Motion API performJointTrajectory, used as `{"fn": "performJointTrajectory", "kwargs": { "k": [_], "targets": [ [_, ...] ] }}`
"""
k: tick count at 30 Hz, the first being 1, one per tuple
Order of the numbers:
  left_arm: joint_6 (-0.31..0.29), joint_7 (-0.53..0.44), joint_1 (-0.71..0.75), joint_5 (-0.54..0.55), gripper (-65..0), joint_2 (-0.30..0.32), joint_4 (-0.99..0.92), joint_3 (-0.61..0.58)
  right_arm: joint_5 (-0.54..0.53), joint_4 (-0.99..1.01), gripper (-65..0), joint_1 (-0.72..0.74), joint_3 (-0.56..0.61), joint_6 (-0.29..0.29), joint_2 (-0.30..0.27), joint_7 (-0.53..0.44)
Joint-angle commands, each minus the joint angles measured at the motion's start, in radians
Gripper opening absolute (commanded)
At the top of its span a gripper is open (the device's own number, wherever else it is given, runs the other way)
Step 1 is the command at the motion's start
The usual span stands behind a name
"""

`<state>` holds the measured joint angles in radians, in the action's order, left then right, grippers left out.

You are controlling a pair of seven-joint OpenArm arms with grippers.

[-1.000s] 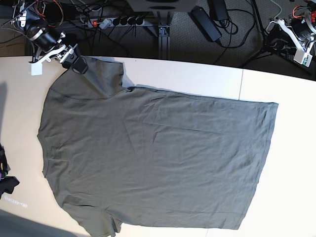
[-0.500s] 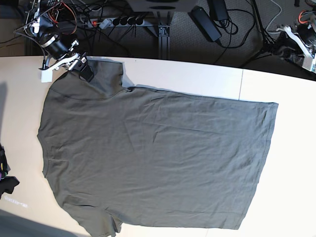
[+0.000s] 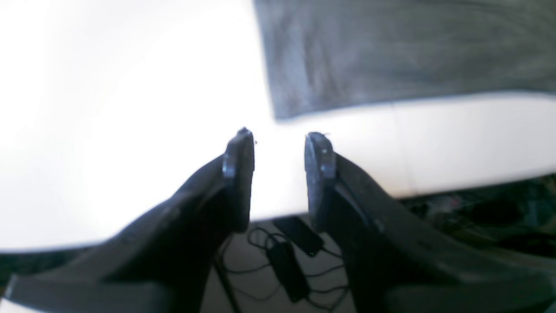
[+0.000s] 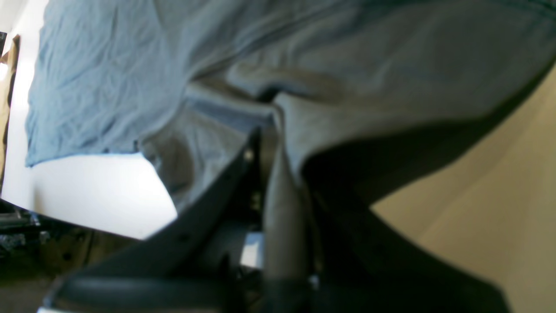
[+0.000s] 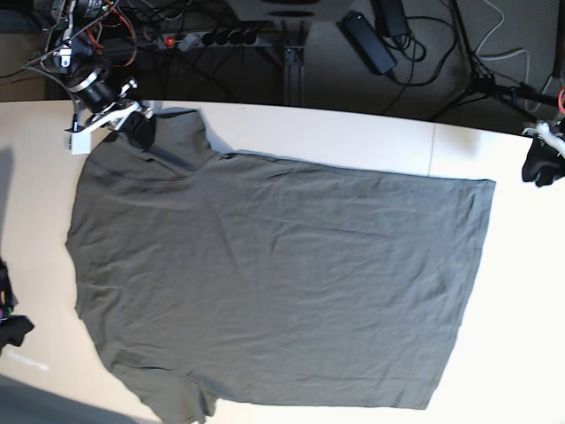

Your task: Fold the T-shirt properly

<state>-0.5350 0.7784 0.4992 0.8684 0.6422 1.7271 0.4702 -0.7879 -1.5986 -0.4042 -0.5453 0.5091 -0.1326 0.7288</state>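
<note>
The dark grey-olive T-shirt lies spread flat on the pale table, its hem toward the right. My right gripper sits at the far left sleeve. In the right wrist view, this gripper is shut on a raised fold of the T-shirt fabric. My left gripper hovers at the table's right edge, just beyond the far hem corner. In the left wrist view, it stands open and empty, with the T-shirt corner a little ahead of its tips.
A seam crosses the tabletop near the hem. Behind the table's far edge lie a power strip, adapters and cables on the floor. A dark object sits at the left edge of the table.
My right gripper has shut on the sleeve fabric. The left arm has come in from behind the table to the right edge near the hem corner.
</note>
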Motion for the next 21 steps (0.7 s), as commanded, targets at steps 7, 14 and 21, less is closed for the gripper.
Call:
{"fn": "performJointTrajectory", "kwargs": {
  "k": [7,14,21],
  "targets": [
    [0.008,0.009,-0.255,0.023,-42.0,0.023,-0.294,-0.198,0.008,-0.013,-65.0,-0.001,-0.006,0.09,-0.009,-0.014],
    [0.006,0.039,-0.352,0.056,-42.0,0.021,-0.409,-0.297,0.011,-0.013,-65.0,-0.003,-0.006,0.09,-0.009,-0.014],
    [-0.011,0.04,-0.352,0.053,-42.0,-0.006,-0.409,-0.346,0.011,-0.013,-65.0,-0.003,-0.006,0.09,-0.013,-0.013]
  ]
}}
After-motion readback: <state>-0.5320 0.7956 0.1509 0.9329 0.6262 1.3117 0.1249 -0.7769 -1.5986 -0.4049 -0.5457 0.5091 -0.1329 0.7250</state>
